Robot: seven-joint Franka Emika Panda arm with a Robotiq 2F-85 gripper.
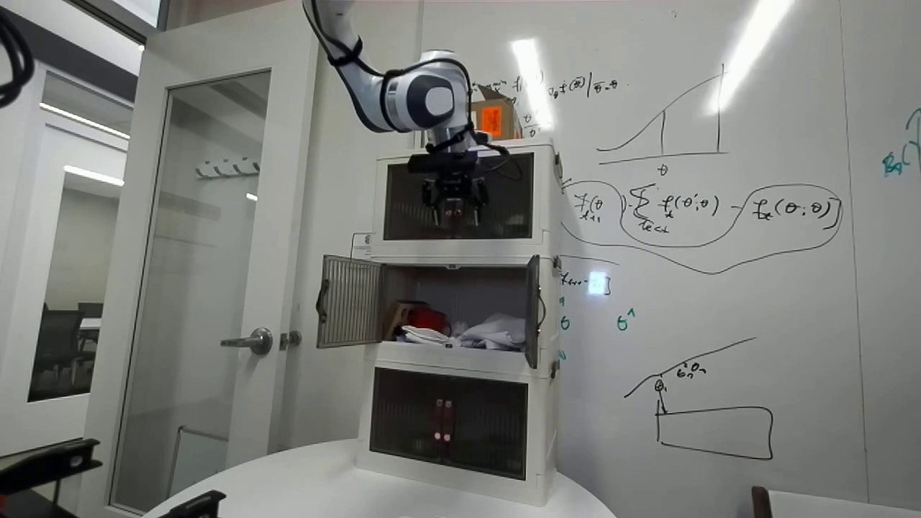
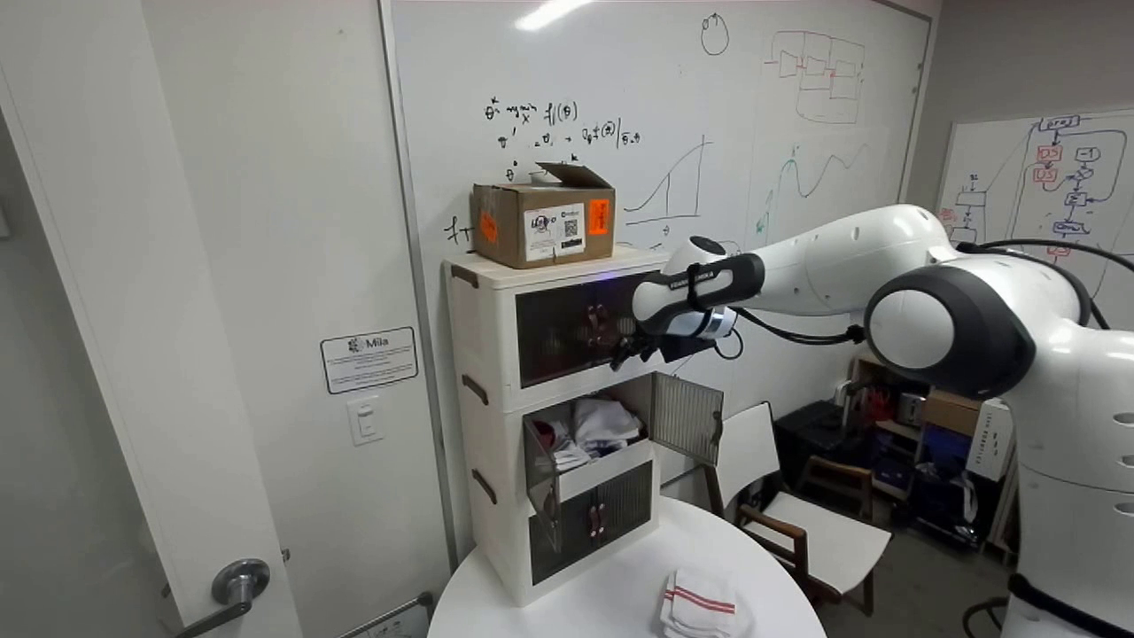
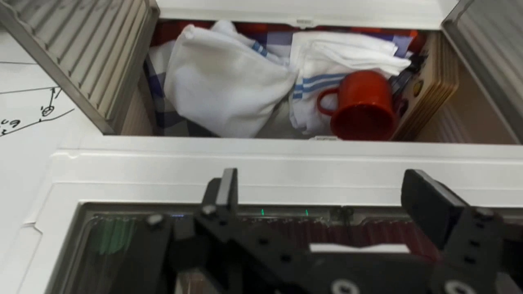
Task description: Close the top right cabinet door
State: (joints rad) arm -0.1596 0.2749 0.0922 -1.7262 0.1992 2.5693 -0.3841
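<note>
The top right cabinet door (image 1: 511, 201) lies flush with the cabinet front, its tinted pane partly behind my gripper. It also shows in an exterior view (image 2: 620, 291), partly covered by the arm. The wrist view is upside down; there the door (image 3: 110, 232) is at the lower left. My gripper (image 1: 455, 216) is open and empty in front of the top tier, near the middle where the two doors meet. It also shows in an exterior view (image 2: 625, 356). In the wrist view the gripper's fingers (image 3: 318, 183) are spread wide apart.
The middle tier's right door (image 1: 532, 313) and left door (image 1: 350, 302) stand open, sticking out below my gripper. Inside are white cloths (image 3: 229, 81) and a red mug (image 3: 363, 102). A cardboard box (image 2: 540, 221) stands on top. A folded towel (image 2: 700, 607) lies on the table.
</note>
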